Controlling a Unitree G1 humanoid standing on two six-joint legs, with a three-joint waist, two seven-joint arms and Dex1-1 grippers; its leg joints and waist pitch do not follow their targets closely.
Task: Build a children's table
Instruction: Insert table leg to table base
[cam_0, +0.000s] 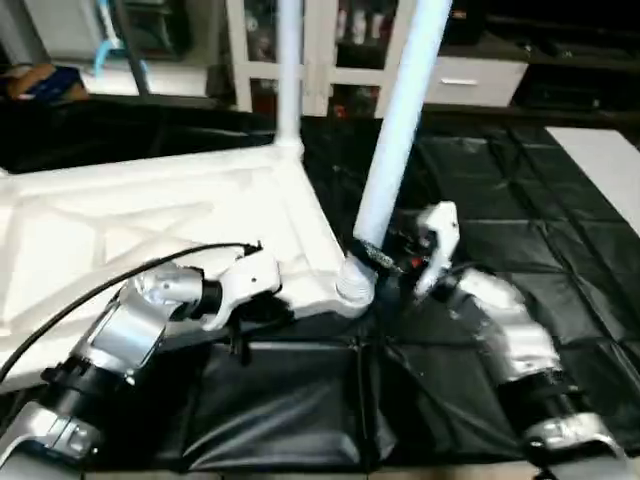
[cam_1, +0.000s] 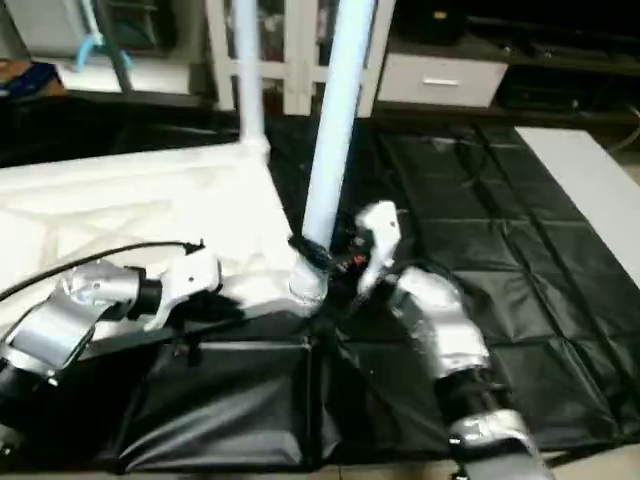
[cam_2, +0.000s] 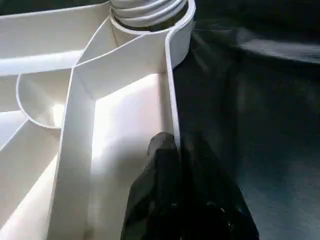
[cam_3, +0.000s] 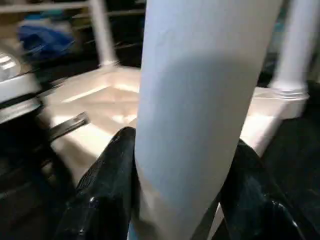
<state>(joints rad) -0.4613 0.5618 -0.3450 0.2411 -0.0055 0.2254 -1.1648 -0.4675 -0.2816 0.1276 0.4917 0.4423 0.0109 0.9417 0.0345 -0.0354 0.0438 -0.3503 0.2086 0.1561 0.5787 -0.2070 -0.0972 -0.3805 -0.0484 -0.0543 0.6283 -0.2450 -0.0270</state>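
Note:
The white table top (cam_0: 120, 220) lies upside down on a black mat, its X ribs facing up. One white leg (cam_0: 288, 70) stands upright in the far corner socket. A second leg (cam_0: 400, 120) leans slightly in the near corner socket (cam_0: 355, 285). My right gripper (cam_0: 372, 255) is shut on this leg just above the socket; in the right wrist view its black fingers (cam_3: 107, 190) flank the leg (cam_3: 200, 100). My left gripper (cam_2: 177, 145) is shut on the top's near rim (cam_2: 170, 100), a short way left of that socket, whose threaded leg end (cam_2: 150, 10) shows.
The black mat (cam_0: 500, 230) covers the floor around the table top. A white board (cam_0: 600, 160) lies at the far right. White shelves and drawers (cam_0: 470, 80) stand behind. A black cable (cam_0: 100, 290) runs over my left forearm.

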